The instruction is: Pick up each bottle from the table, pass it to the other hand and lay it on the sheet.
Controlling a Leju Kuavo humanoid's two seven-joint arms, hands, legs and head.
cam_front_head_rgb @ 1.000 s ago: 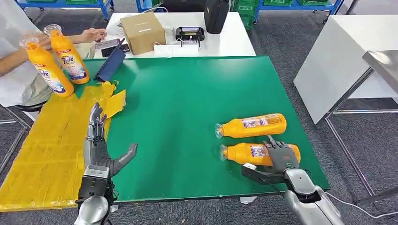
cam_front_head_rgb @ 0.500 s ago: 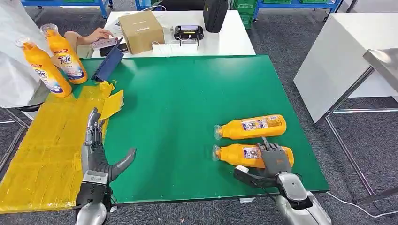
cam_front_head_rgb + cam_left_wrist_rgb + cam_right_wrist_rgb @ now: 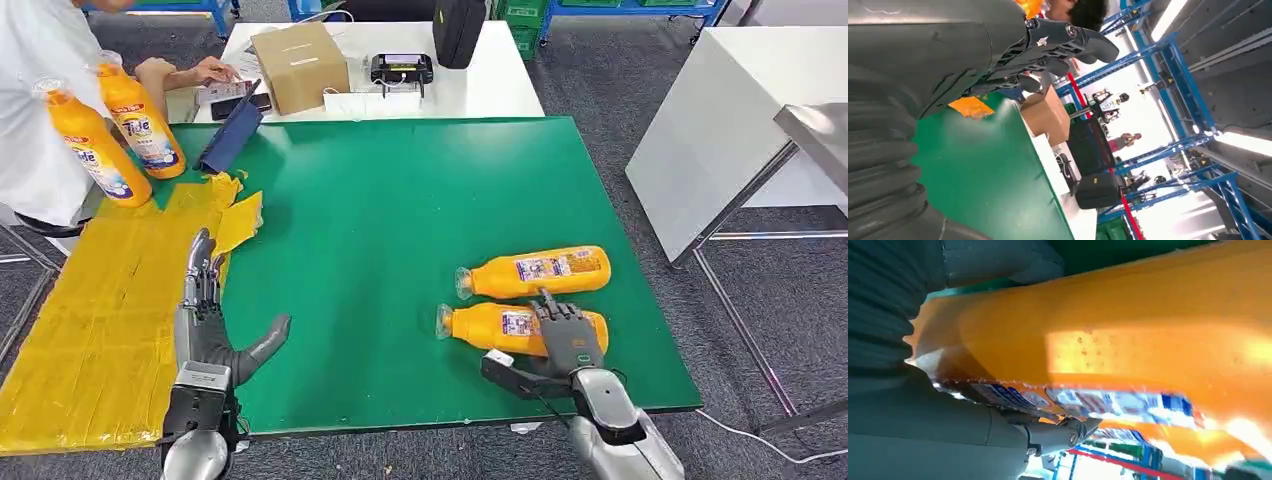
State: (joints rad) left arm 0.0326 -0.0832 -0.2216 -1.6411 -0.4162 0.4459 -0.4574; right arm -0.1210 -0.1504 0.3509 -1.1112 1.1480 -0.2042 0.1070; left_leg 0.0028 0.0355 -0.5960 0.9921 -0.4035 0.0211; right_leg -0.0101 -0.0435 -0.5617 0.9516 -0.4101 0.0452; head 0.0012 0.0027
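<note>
Two orange bottles lie on their sides on the green mat (image 3: pixel 400 220), caps pointing left. My right hand (image 3: pixel 565 340) grips the near bottle (image 3: pixel 490 325), fingers over its body and thumb at its near side; up close that bottle (image 3: pixel 1123 340) has a finger (image 3: pixel 1048 435) beside its label. The far bottle (image 3: pixel 535 270) lies free just behind it. My left hand (image 3: pixel 205 320) is open, fingers straight and thumb out, at the edge of the yellow sheet (image 3: pixel 100 300); its fingers (image 3: pixel 1048 50) hold nothing.
Two more orange bottles (image 3: pixel 95 150) (image 3: pixel 140 120) stand upright at the sheet's far left, beside a person in white (image 3: pixel 30 120). A blue tablet case (image 3: pixel 230 140) leans at the mat's far left corner. Behind, a white table carries a cardboard box (image 3: pixel 300 68).
My right hand has moved left along the table's near side, and the near bottle has come left with it. The left hand has stayed put. The person has shifted.
</note>
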